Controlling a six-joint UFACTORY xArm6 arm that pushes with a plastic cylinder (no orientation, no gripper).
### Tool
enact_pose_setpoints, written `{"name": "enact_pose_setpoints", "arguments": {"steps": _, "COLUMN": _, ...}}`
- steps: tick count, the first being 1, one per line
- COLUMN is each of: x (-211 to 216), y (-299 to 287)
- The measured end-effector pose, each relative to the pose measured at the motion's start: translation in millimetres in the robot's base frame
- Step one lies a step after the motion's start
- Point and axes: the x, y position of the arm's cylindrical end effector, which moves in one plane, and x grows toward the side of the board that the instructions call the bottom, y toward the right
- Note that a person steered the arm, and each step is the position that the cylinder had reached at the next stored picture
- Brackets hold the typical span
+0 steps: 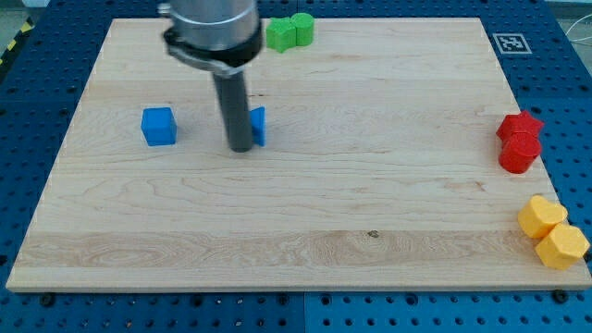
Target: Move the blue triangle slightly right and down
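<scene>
Claw: none fitted and none in view, so no released or clenched state can be told; the arm ends in a dark rod, and my tip [240, 148] rests on the table [370, 213].
Blue triangle [258, 127]: just right of my tip, touching or nearly so, mostly hidden behind the rod; its shape is not clear from here.
Step in hand: a short shove right and down, judged best started from the triangle's upper left, so the tip should go around it first.
Risk: an off-centre push may spin the piece.
Blue cube [158, 126]: left of my tip, well apart.
Green blocks [289, 31]: above the tip, near the table's top edge.
Surfaces: pale wood grain, smooth; blocks matte, solid-coloured.
</scene>
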Motion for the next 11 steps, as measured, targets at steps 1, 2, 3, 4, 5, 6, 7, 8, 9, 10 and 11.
{"name": "enact_pose_setpoints", "arguments": {"steps": 1, "x": -9, "y": 45}}
{"name": "enact_pose_setpoints", "arguments": {"steps": 2, "x": -13, "y": 62}}
{"name": "enact_pose_setpoints", "arguments": {"steps": 3, "x": -15, "y": 61}}
{"name": "enact_pose_setpoints", "arguments": {"steps": 4, "x": -58, "y": 63}}
{"name": "enact_pose_setpoints", "arguments": {"steps": 5, "x": -85, "y": 48}}
{"name": "enact_pose_setpoints", "arguments": {"steps": 6, "x": -80, "y": 11}}
{"name": "enact_pose_setpoints", "arguments": {"steps": 7, "x": -67, "y": -3}}
{"name": "enact_pose_setpoints", "arguments": {"steps": 8, "x": -50, "y": 0}}
{"name": "enact_pose_setpoints", "arguments": {"steps": 9, "x": -27, "y": 25}}
{"name": "enact_pose_setpoints", "arguments": {"steps": 10, "x": -11, "y": 56}}
{"name": "enact_pose_setpoints", "arguments": {"steps": 11, "x": -3, "y": 89}}
